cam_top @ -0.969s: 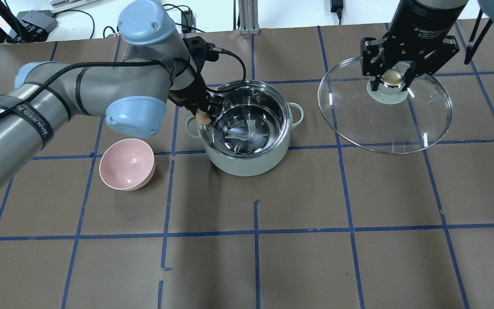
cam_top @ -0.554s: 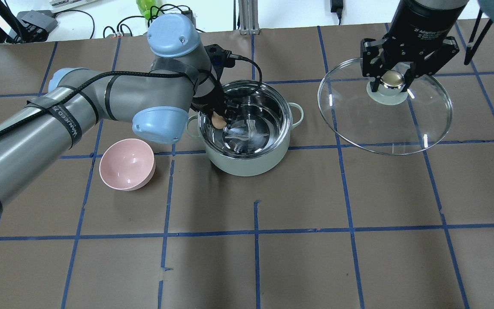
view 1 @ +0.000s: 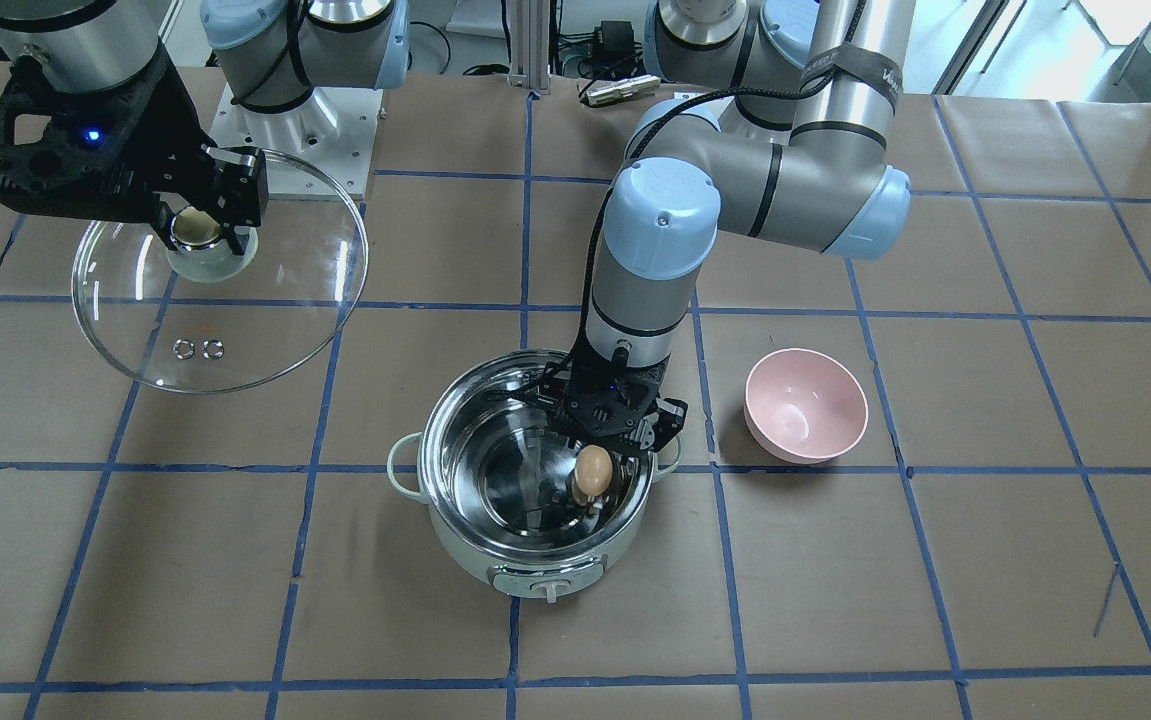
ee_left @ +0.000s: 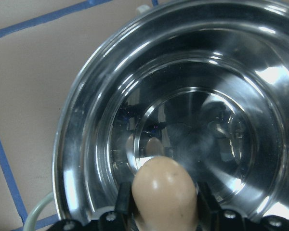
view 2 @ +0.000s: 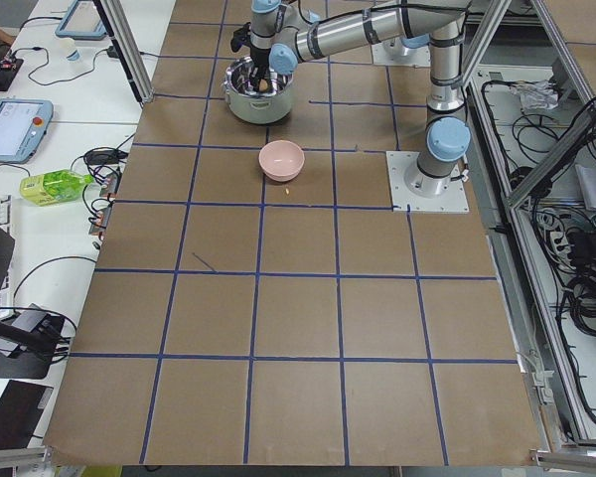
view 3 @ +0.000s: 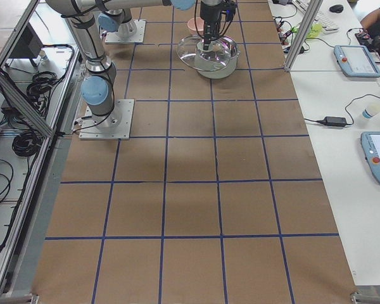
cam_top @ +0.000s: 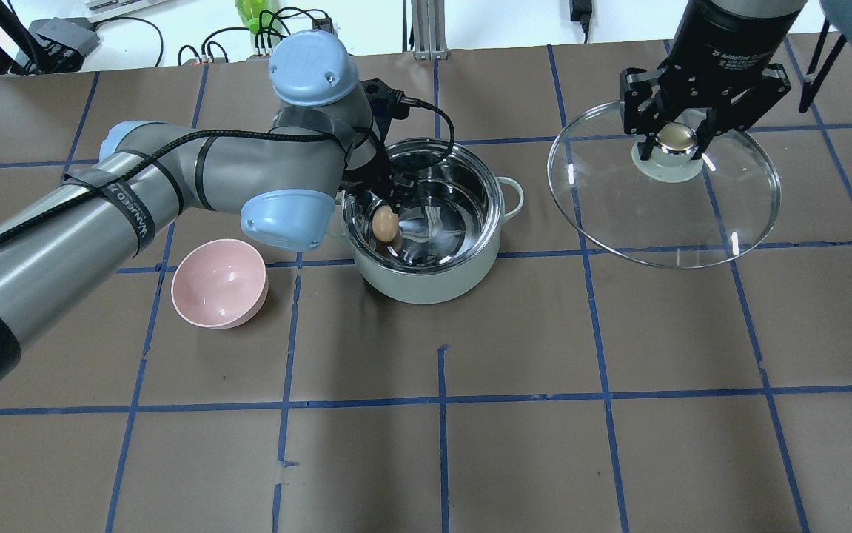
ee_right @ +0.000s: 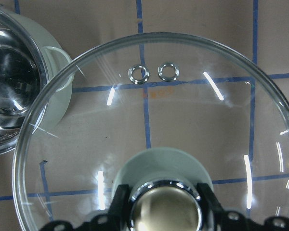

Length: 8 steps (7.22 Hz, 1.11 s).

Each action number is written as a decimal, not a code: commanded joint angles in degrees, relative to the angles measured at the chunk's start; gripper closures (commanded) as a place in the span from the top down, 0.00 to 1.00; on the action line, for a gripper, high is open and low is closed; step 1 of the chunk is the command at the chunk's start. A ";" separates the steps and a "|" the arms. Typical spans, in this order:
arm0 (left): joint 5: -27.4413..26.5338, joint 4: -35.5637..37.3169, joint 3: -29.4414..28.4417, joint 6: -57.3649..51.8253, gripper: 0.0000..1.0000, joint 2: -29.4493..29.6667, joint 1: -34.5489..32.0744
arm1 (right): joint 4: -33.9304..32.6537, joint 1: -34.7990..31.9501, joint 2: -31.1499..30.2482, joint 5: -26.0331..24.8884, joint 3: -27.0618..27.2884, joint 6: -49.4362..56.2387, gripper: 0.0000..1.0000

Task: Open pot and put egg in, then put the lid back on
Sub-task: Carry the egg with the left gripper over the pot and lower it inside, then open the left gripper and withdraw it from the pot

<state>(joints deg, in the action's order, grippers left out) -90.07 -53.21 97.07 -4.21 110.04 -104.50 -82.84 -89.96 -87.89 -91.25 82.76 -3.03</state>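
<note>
Egg [view 1: 593,471] – just being let go by the two fingers of the left gripper [ee_left: 164,208], jaws opening, narrow end pointing down into the pot [cam_top: 426,285]. It is inside the rim, above the steel floor, toward the wall on the robot's left rather than over the centre; not yet resting on anything.

Risks, as judged:
- Release from this height would drop the egg onto bare steel – a crack is likely. Lowering further first would have been safer.
- Off-centre position puts the fingers close to the wall; a sideways shift could knock the rim and nudge the pot.
- A round egg on a smooth, slightly dished floor will roll after release.
- Squeezing again could break the shell.

Surroundings: the lid [cam_top: 692,222] is held by its knob in the right gripper [cam_top: 676,141], jaws clamped on it, well to the right of the pot and clear of the opening. A pink bowl [cam_top: 220,283] sits near the pot on the robot's left, beside the left arm's wrist; not in the way. The left wrist cable [cam_top: 440,126] loops over the pot's far rim.
</note>
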 commanded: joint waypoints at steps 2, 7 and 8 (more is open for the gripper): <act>-1.96 -4.76 -5.64 -0.10 0.81 -2.10 0.69 | -0.04 -0.04 0.00 0.37 0.04 0.30 0.02; -0.99 -35.52 -9.26 -4.76 0.83 -18.86 17.21 | -2.40 -7.56 8.58 2.04 -6.97 -4.42 0.03; -1.60 -41.04 -9.70 -4.67 0.83 -21.86 17.74 | -5.37 -11.07 11.22 2.65 -7.52 -8.44 0.03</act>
<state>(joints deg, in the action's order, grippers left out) -91.25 -87.62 87.88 -8.70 92.25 -88.30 -85.67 -96.97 -80.11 -89.35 76.66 -7.42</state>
